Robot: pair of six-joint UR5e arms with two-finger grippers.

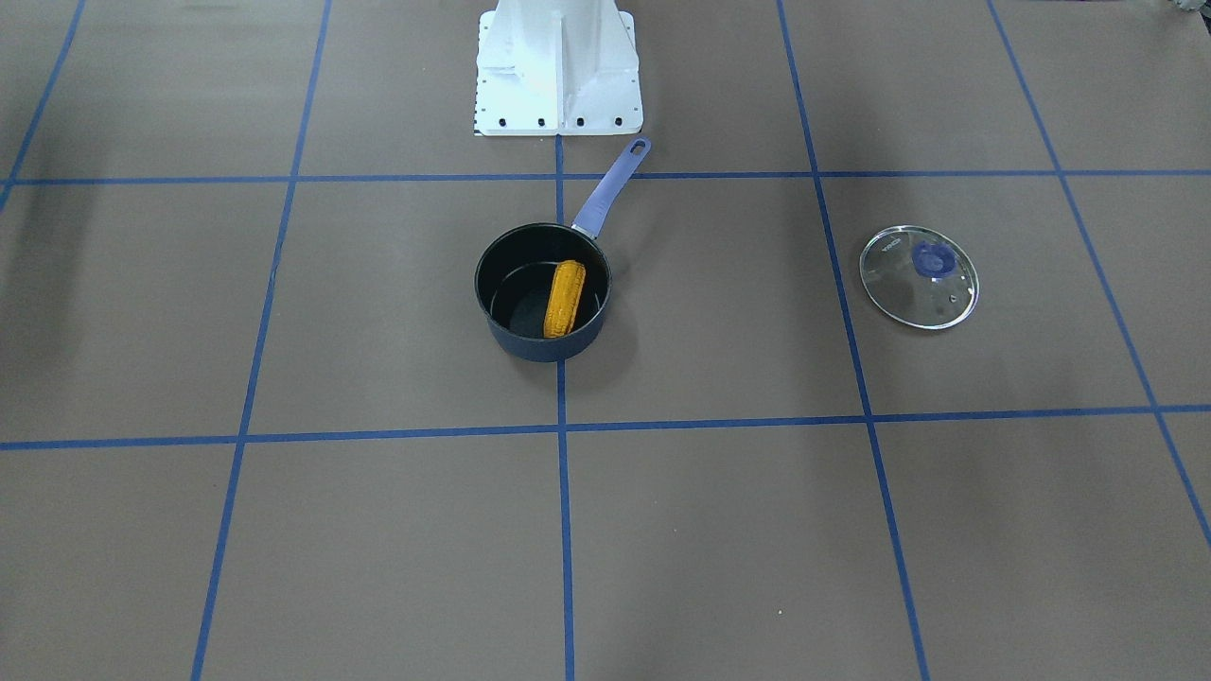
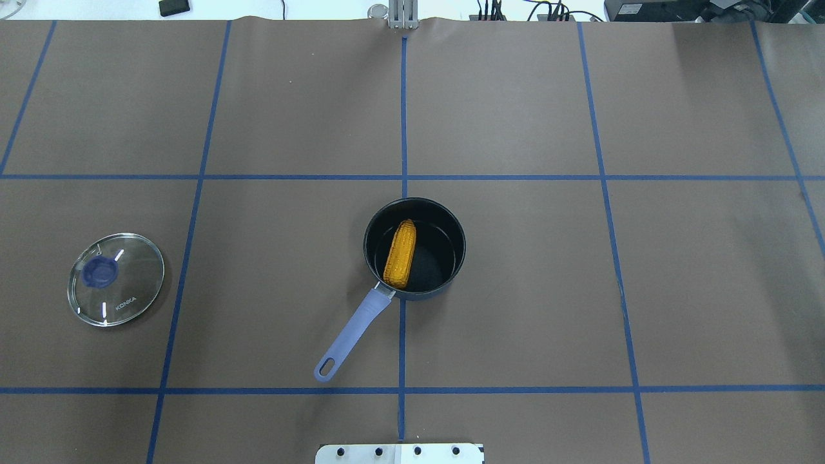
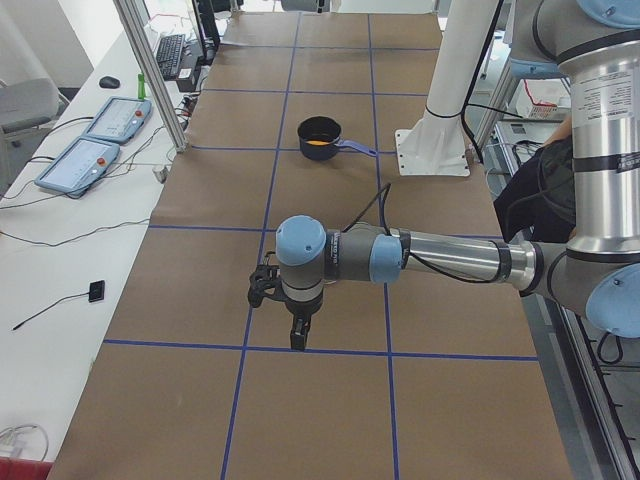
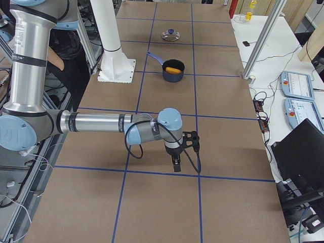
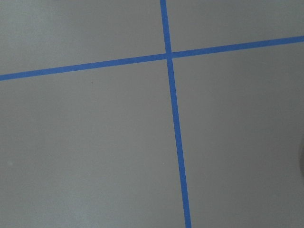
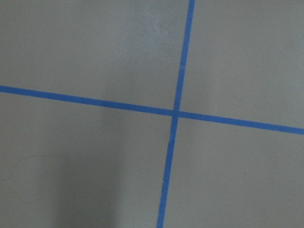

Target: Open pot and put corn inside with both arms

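**Corn in the saucepan, lid set aside, both arms clear**

The left fingers (image 3: pixel 297 338) hang pointing down over the bare desk (image 2: pixel 580 290), well apart from the saucepan (image 2: pixel 459 240) on its left side. They show only in a side view, so I cannot tell whether they are spread or pressed together. The same goes for the right fingers (image 4: pixel 175 165), which hang well apart from the saucepan on its other side. Neither pair appears to hold anything. Each wrist camera sees only brown desk covering and a crossing of blue tape lines (image 5: pixel 169 54).

That posture fits arms out of the way: nothing stands over the saucepan, so its mouth is open to view.

The corn cob (image 2: pixel 400 252) lies inside the saucepan, in the half nearer the root of the purple handle (image 2: pixel 351 332). Since it is shorter than the saucepan is wide, it probably rests flat on the bottom.

The glass lid (image 2: pixel 116 279), with its blue knob, lies flat on the desk, well apart from the saucepan on its left side. That likely keeps it clear of the other arm's path. By this layout both steps look finished.
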